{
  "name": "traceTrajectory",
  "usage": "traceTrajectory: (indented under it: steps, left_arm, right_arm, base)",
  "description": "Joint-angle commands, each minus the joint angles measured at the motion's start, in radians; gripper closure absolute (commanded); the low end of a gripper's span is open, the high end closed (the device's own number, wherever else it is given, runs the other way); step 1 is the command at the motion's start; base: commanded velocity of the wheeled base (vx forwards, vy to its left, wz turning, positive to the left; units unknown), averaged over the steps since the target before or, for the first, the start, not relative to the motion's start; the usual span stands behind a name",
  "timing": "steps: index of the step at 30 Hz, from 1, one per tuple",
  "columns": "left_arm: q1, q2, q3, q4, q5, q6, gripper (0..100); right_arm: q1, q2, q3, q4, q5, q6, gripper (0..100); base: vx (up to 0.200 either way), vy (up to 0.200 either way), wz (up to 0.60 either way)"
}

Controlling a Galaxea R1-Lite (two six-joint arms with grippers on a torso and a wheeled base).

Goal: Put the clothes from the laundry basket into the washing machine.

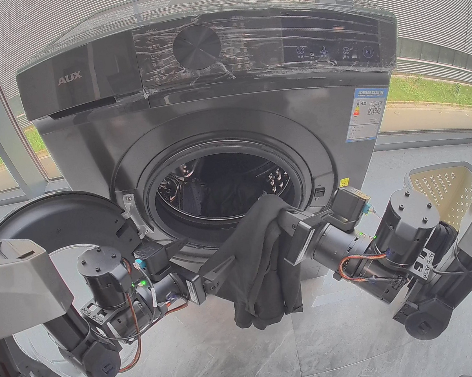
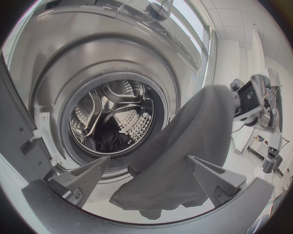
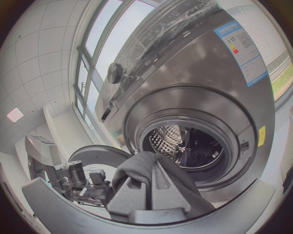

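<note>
The grey washing machine (image 1: 210, 115) stands ahead with its round door (image 1: 52, 220) swung open to the left. Dark clothes (image 1: 219, 191) lie inside the drum (image 2: 122, 118). A dark grey garment (image 1: 259, 263) hangs in front of the drum's lower rim. My right gripper (image 1: 276, 215) is shut on its top edge; in the right wrist view the closed fingers (image 3: 158, 182) pinch the cloth (image 3: 137, 164). My left gripper (image 2: 146, 163) is open just left of the hanging garment (image 2: 195, 137), its fingers spread on either side of the cloth's middle part.
A pale yellow laundry basket (image 1: 446, 189) stands on the floor to the right, behind my right arm. The open door takes up the space at my left arm. Grey tiled floor (image 1: 334, 344) lies below the garment. Windows surround the machine.
</note>
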State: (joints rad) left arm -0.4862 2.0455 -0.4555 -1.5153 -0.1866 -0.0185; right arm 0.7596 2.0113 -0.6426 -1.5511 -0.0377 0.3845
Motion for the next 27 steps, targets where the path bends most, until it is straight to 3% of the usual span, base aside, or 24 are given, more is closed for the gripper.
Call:
traceTrajectory:
  steps: [1, 8, 15, 27]
  left_arm:
    - [-0.023, 0.076, -0.020, 0.000, -0.004, 0.000, 0]
    - [-0.072, 0.108, -0.032, 0.000, -0.013, 0.000, 0]
    - [-0.114, 0.128, -0.037, 0.000, -0.060, 0.006, 0]
    - [-0.121, 0.176, -0.091, 0.000, -0.079, -0.001, 0]
  right_arm:
    - [0.038, -0.009, -0.006, 0.000, 0.001, 0.001, 100]
    - [0.061, -0.003, -0.012, 0.002, 0.001, -0.001, 100]
    - [0.067, 0.000, -0.016, 0.000, -0.001, -0.003, 100]
    - [0.080, 0.003, -0.011, 0.000, -0.005, -0.003, 100]
  base:
    - [0.000, 0.000, 0.00]
    - [0.000, 0.000, 0.00]
    - [0.000, 0.000, 0.00]
    - [0.000, 0.000, 0.00]
